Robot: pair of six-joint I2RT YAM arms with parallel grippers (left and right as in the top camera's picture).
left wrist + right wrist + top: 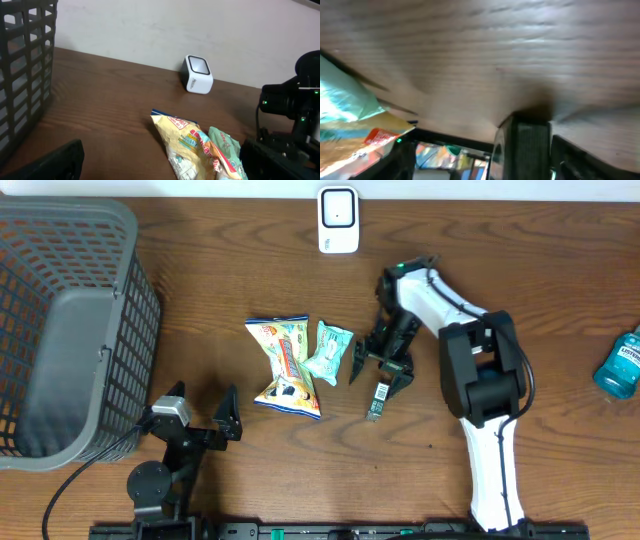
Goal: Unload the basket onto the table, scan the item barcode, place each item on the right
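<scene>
Right claw [380,376] hangs low over the wooden worktop [520,270] with its two black fingers spread apart and nothing clamped between them; one narrow dark item [376,402] with a white label lies flat on the wood just below the fingertips, and in the right wrist view it shows as a blurred dark block [527,145] between the fingers. Left claw [226,418] sits near the front edge, jaws spread wide and empty. Two crinkled foil snack packets lie touching, just left of the right claw: one yellow packet [285,365], pinched at the waist, and one smaller pale teal packet [328,350]. One white scanner [338,220], a rounded box with a glossy face, stands at the far edge. One grey plastic basket [60,330] with lattice walls fills the left side; one blue translucent bottle [620,365] lies at the right edge
</scene>
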